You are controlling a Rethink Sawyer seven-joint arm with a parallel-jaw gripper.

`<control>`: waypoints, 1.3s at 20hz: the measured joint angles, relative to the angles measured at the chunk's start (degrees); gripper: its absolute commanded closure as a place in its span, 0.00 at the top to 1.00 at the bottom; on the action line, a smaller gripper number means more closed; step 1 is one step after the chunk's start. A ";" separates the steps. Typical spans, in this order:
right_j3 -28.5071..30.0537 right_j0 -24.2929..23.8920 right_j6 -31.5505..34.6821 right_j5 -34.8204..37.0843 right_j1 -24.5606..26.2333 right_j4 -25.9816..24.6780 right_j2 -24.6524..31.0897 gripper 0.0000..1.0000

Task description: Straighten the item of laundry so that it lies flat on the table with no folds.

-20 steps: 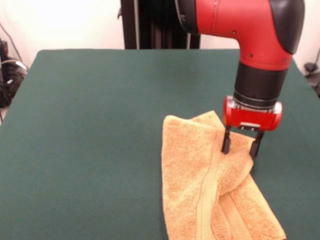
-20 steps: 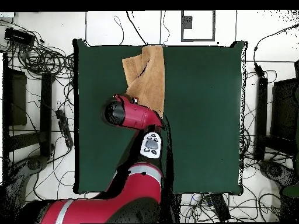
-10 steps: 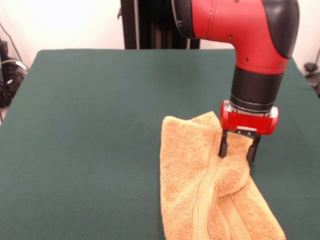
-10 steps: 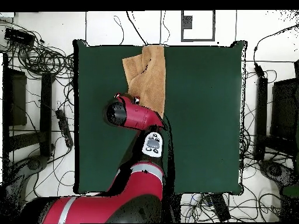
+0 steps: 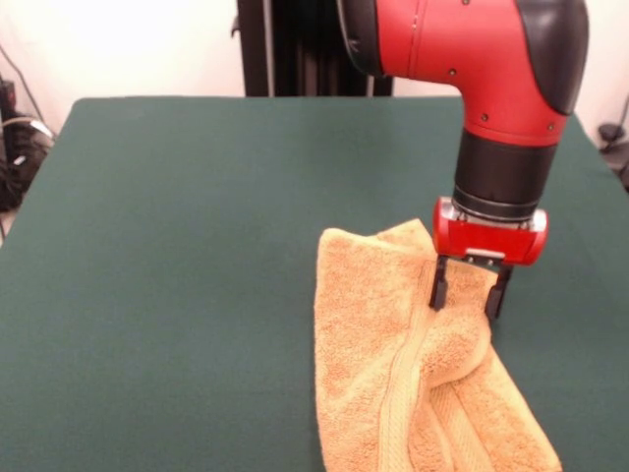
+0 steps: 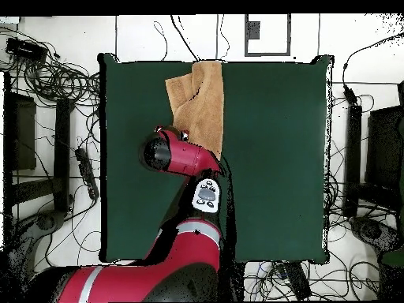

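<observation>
Down at the cloth, the robot's black two-fingered pincer (image 5: 463, 295) stands with its fingers parted, straddling a raised fold at the upper right edge of the orange-tan terry-cloth hand towel (image 5: 403, 374); whether the fingers actually grip the fold cannot be told. Above the pincer rise its red housing and the red and black arm (image 5: 491, 88). Below and to the left of it in the front view, the towel lies rumpled, with a paler woven band running lengthwise and a fold doubled over on its right. Beneath everything spreads the large dark green cloth-topped table (image 5: 177, 246). From overhead, the arm hides the pincer, and the towel (image 6: 201, 102) reaches the table's (image 6: 276, 158) edge farthest from the robot's base.
</observation>
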 measured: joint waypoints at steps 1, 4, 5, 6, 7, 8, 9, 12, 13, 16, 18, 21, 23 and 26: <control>0.00 0.02 0.00 -0.01 0.01 0.00 -0.02 1.00; -0.01 0.13 0.00 -0.05 0.04 0.01 -0.12 1.00; -0.01 0.18 0.00 -0.07 0.05 0.01 -0.17 1.00; -0.02 0.24 0.00 -0.07 0.06 0.02 -0.23 1.00; -0.02 0.35 0.00 -0.12 0.09 0.02 -0.36 1.00; -0.02 0.57 -0.01 -0.26 0.16 0.07 -0.58 1.00; -0.03 0.75 -0.01 -0.35 0.21 0.07 -0.75 1.00; -0.06 1.30 -0.01 -0.57 0.34 0.18 -1.29 1.00; -0.06 1.50 -0.01 -0.62 0.38 0.21 -1.49 1.00; -0.05 2.10 -0.01 -0.63 0.46 0.29 -2.14 1.00; -0.06 2.41 -0.01 -0.63 0.55 0.54 -2.48 1.00; -0.05 2.42 -0.01 -0.63 0.60 0.75 -2.53 1.00; -0.06 2.43 -0.01 -0.63 0.61 0.81 -2.52 1.00; -0.06 2.43 -0.01 -0.65 0.61 0.82 -2.52 1.00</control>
